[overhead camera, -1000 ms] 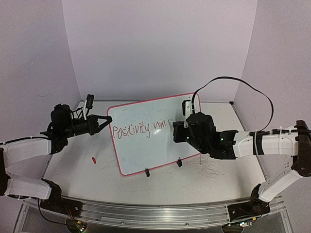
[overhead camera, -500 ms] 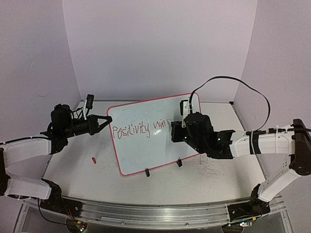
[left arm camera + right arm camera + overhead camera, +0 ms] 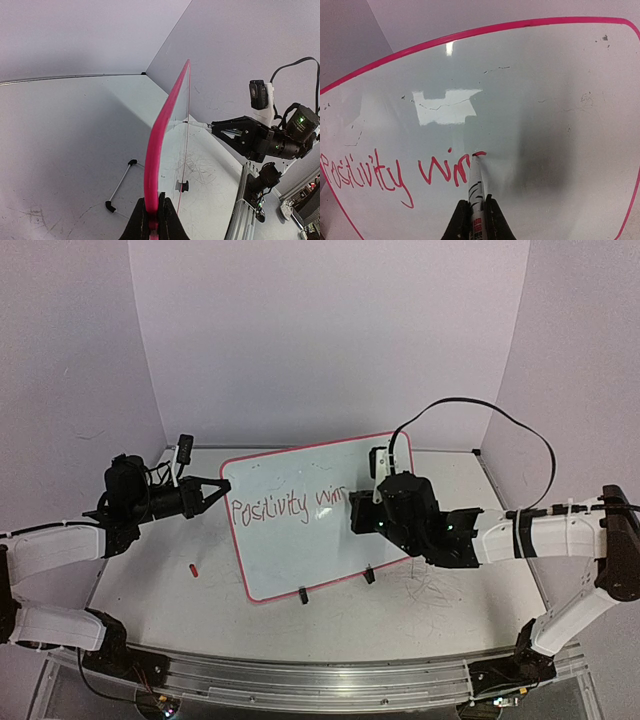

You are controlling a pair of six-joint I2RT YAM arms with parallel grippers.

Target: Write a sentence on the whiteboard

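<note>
The whiteboard stands tilted on the table, white with a pink rim. My left gripper is shut on its left edge, the pink rim pinched between the jaws. My right gripper is shut on a white marker whose tip touches the board face. The sentence reads "Positivity win" in red, with a short fresh stroke beginning at the tip. In the top view the right gripper sits in front of the board, just right of the end of the sentence.
A small red marker cap lies on the table left of the board. Two black clip feet hold the board's lower edge. A thin wire stand lies behind the board. Purple walls enclose the table on three sides.
The right gripper has shifted slightly left and up along the board with the marker, and the start of a new letter after "win" has appeared. The left arm has stayed still.
</note>
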